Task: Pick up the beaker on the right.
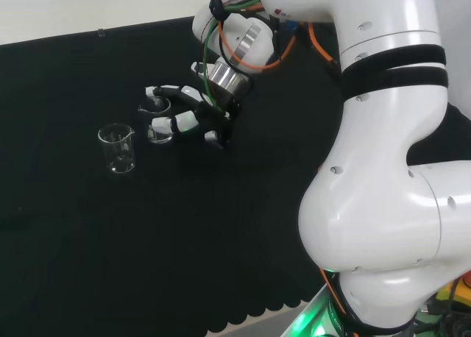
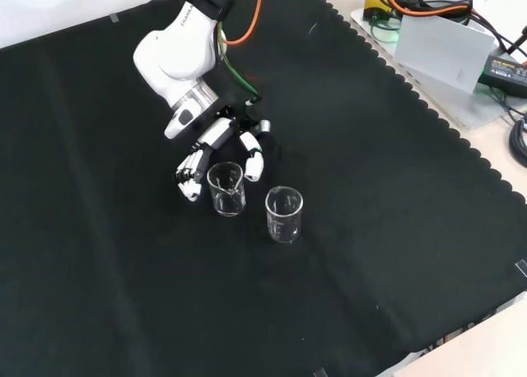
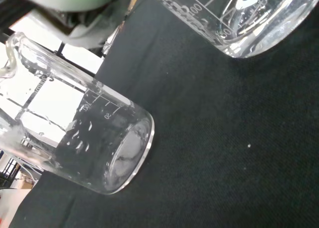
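Near beaker (image 1: 157, 121) partly hidden behind fingers (image 1: 180, 121) — contact unclear.

The hand (image 2: 216, 151) brackets one clear beaker (image 2: 226, 189) with relaxed fingers; a second beaker (image 2: 284, 215) stands just beside on the black cloth (image 2: 395, 229).

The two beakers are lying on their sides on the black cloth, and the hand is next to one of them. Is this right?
Not quite. Both beakers stand upright, mouths up, as the front view shows: one beaker sits between the fingers of the hand, the other beaker stands apart from it. The rest holds: they are on the black cloth.
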{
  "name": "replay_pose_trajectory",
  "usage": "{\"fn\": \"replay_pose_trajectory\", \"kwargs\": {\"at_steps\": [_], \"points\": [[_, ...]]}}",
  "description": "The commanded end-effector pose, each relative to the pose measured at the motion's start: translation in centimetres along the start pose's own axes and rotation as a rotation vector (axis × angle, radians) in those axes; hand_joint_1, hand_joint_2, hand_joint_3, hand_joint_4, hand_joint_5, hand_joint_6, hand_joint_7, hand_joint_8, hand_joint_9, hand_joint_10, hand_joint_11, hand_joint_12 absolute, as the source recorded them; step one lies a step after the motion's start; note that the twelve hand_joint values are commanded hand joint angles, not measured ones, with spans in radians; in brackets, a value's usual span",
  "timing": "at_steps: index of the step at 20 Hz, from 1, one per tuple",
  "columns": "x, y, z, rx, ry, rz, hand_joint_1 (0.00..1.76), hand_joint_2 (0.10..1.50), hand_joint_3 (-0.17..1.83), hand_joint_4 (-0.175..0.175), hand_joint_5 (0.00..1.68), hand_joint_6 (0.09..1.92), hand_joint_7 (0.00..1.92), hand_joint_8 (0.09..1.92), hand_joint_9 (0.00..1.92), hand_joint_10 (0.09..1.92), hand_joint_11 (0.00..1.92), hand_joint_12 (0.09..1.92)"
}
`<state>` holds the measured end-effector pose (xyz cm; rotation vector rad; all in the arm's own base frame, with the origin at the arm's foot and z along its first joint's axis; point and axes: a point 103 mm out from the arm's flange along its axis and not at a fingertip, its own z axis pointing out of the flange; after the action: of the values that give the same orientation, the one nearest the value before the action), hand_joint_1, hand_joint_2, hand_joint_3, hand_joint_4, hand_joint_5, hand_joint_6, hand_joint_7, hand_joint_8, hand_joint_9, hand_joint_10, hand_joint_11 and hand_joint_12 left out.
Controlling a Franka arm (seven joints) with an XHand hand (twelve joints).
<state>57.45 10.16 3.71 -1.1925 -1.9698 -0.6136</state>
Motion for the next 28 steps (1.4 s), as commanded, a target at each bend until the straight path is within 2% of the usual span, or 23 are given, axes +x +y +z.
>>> {"fn": "replay_pose_trajectory", "kwargs": {"at_steps": [1, 14, 18, 19, 21, 22, 23, 25, 28], "points": [[0.4, 0.3, -0.1, -0.014, -0.003, -0.008, 0.9, 0.47, 0.7, -0.057, 0.39, 0.09, 0.22, 0.6, 0.33, 0.63, 0.0, 1.21], [0.2, 0.9, 0.7, -0.02, 0.007, -0.007, 0.95, 0.48, 0.7, -0.053, 0.47, 0.09, 0.28, 0.61, 0.37, 0.62, 0.0, 1.24], [0.2, 1.1, 0.9, -0.039, -0.001, -0.003, 0.97, 0.48, 0.71, -0.049, 0.53, 0.11, 0.36, 0.61, 0.45, 0.61, 0.0, 1.31], [0.2, 1.1, 0.9, -0.049, -0.004, 0.002, 0.99, 0.49, 0.71, -0.043, 0.58, 0.18, 0.42, 0.6, 0.5, 0.59, 0.03, 1.32], [0.3, 1.2, 0.9, -0.074, -0.014, 0.012, 1.06, 0.52, 0.72, -0.026, 0.68, 0.59, 0.6, 0.58, 0.66, 0.54, 0.13, 1.32], [0.4, 1.3, 0.9, -0.093, -0.015, 0.024, 1.1, 0.62, 0.67, -0.05, 0.84, 0.74, 0.74, 0.59, 0.78, 0.54, 0.29, 1.28], [0.5, 1.3, 0.9, -0.105, -0.014, 0.031, 1.13, 0.7, 0.6, -0.078, 0.96, 0.81, 0.84, 0.6, 0.88, 0.52, 0.42, 1.23], [0.5, 1.3, 0.8, -0.118, -0.007, 0.038, 1.18, 0.73, 0.57, -0.141, 1.12, 0.8, 1.01, 0.58, 1.02, 0.49, 0.65, 1.13], [0.7, 1.3, 0.5, -0.146, 0.02, 0.05, 1.28, 0.83, 0.34, -0.172, 1.2, 0.67, 1.23, 0.58, 1.23, 0.45, 0.93, 0.96]]}}
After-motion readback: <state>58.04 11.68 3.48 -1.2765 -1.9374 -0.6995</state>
